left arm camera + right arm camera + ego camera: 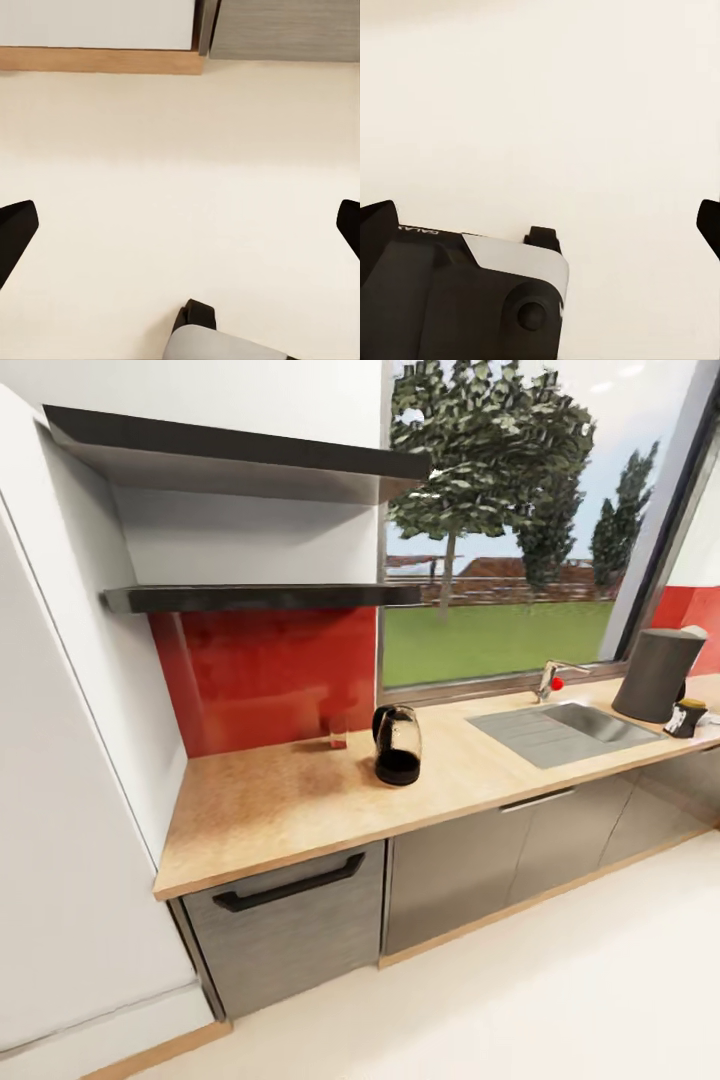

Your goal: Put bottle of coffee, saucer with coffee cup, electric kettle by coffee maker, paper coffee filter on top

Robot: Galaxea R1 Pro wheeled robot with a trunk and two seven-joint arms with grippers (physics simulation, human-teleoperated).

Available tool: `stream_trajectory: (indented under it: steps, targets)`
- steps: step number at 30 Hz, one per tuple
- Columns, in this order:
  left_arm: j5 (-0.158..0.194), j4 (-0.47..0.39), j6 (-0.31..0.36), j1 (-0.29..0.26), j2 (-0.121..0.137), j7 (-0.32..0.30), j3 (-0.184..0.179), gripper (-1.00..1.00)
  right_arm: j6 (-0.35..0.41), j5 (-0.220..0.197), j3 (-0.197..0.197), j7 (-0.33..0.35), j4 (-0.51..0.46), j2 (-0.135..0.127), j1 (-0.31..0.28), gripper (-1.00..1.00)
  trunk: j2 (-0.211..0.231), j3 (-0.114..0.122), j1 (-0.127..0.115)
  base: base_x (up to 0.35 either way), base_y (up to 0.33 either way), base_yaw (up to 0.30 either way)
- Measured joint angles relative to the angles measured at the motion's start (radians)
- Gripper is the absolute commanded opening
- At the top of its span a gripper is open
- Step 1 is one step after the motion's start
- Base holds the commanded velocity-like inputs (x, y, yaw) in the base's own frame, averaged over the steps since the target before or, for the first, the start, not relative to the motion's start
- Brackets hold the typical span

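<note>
While the head view looks down across a kitchen wall, a long wooden countertop (300, 800) runs from the white wall at the left to the far right edge, with grey cabinet fronts (460, 880) and a drawer with a black handle (290, 883) beneath it and pale floor (560, 1000) in front. Above the counter's left part a red backsplash (265, 675) sits under two dark shelves (260, 597), and beside them a large window (500, 520) shows trees and grass. A grey sink (560, 732) is set into the counter under the window, with a tap (552, 678) behind it. Near the far right, a tall dark grey coffee maker (658, 674) stands on the counter, with a small black-and-white object (686, 717), too small to identify, just beside it. A glass electric kettle (397, 745) with a dark base stands on the counter left of the sink, well apart from the coffee maker. A small clear glass (337, 733) stands near the backsplash, just left of the kettle. Through the left wrist view, the left gripper (180, 229) hangs over the floor near the cabinet base, fingers spread wide and holding nothing. Through the right wrist view, the right gripper (540, 225) is likewise spread wide and unladen above the floor, with part of the robot's dark base (465, 296) below.
</note>
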Motion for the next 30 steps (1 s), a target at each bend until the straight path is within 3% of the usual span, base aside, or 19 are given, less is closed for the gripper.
stream_trajectory:
  steps: [15, 19, 23, 29, 30]
  targets:
    - [-0.007, 0.001, -0.003, 0.0, -0.002, -0.001, -0.002, 1.0, 0.0, 0.0, 0.0, -0.001, 0.0, 0.0, 0.0, 1.0, 0.0, 0.0, 0.0, -0.004, 0.247, -0.236]
    - [-0.081, 0.003, -0.005, 0.0, -0.021, -0.002, -0.011, 1.0, 0.0, 0.002, 0.001, -0.001, 0.0, 0.0, 0.0, 1.0, 0.0, 0.0, 0.0, 0.0, 0.01, -0.017]
    - [-0.19, 0.002, -0.008, 0.0, -0.06, 0.0, -0.019, 1.0, -0.001, 0.003, 0.001, -0.001, 0.0, -0.003, 0.0, 1.0, 0.0, 0.0, 0.0, 0.0, 0.002, -0.003]
    - [-0.223, -0.002, -0.017, -0.001, -0.08, -0.012, -0.02, 1.0, -0.009, 0.001, 0.001, -0.002, -0.001, -0.003, 0.0, 1.0, 0.0, 0.0, 0.0, 0.0, 0.0, 0.0]
    - [-0.226, -0.009, -0.018, -0.004, -0.098, -0.014, -0.02, 1.0, -0.011, -0.001, 0.001, -0.002, -0.002, -0.002, 0.0, 1.0, 0.0, 0.0, 0.0, 0.0, 0.0, 0.0]
